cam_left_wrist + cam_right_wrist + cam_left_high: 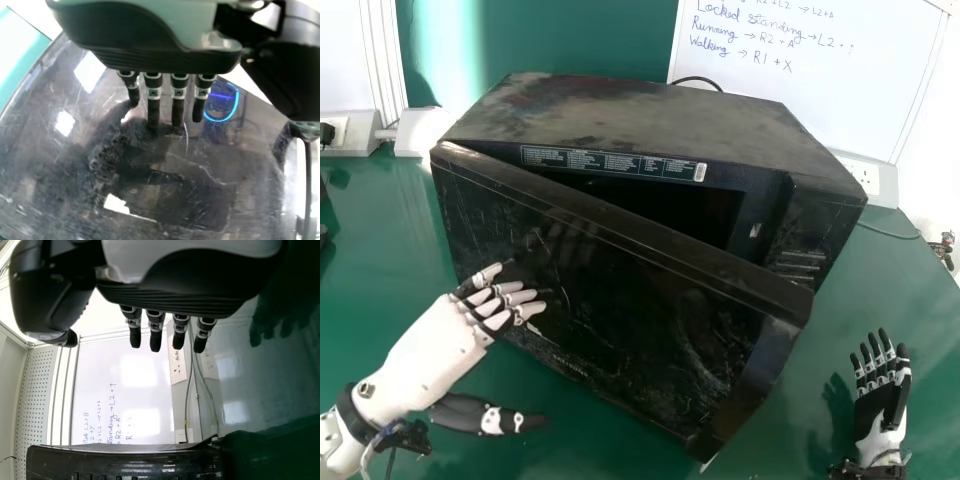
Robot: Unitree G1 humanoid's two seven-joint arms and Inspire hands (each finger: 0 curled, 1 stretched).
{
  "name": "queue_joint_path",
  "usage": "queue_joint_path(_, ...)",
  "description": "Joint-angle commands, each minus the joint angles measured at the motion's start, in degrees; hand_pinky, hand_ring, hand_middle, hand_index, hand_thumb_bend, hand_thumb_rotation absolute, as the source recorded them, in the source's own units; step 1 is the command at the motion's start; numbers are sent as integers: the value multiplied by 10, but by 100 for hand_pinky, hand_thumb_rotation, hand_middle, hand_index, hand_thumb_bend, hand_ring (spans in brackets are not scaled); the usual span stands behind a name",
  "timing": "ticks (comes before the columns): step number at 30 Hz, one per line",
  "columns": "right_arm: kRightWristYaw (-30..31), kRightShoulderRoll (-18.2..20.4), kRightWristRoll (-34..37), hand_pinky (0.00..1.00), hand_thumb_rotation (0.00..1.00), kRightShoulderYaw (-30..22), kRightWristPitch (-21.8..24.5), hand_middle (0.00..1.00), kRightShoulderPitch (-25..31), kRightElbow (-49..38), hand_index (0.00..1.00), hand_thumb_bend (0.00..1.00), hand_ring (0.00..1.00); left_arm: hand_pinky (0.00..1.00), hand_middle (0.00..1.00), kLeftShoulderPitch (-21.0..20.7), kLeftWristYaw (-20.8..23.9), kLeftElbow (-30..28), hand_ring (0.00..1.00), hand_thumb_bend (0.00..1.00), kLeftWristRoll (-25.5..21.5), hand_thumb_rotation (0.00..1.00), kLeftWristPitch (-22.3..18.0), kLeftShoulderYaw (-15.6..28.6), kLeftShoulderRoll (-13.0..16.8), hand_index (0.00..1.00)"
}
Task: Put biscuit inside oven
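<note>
In the head view my left hand point(442, 345) is at the left front of the black oven point(660, 120), its open fingers at the outer face of the oven door point(610, 290). The door stands partly open, with a dark gap along its top edge. In the left wrist view my left hand point(165, 92) has its fingers extended over the glossy door point(165, 185). My right hand point(882, 395) is open, fingers straight, right of the oven; in the right wrist view the right hand point(167, 330) is off the oven point(125, 462). I see no biscuit.
The green table point(820, 400) surrounds the oven. Behind it stand a whiteboard point(880, 60) and a socket box point(870, 178); another socket box point(350, 132) is at the back left. A cable point(885, 232) runs along the right.
</note>
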Motion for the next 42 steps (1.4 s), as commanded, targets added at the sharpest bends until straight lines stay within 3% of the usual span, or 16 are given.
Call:
queue_joint_path(1,0,4,2,100,88,-2,1,100,9,-1,100,64,100,80,91,-8,8,13,87,100,1,100,4,-15,10,93)
queue_joint_path(15,4,5,6,100,87,-3,4,100,9,0,100,66,100,84,95,-76,-21,62,91,100,-64,100,13,-83,37,97)
queue_joint_path(24,5,7,7,100,87,-3,5,100,11,-3,100,65,100,85,96,-97,-40,50,91,100,-75,100,27,-100,43,98)
queue_joint_path(42,4,7,7,100,86,-3,5,100,14,0,100,67,100,85,94,-145,-52,82,92,100,-101,100,13,-128,46,95)
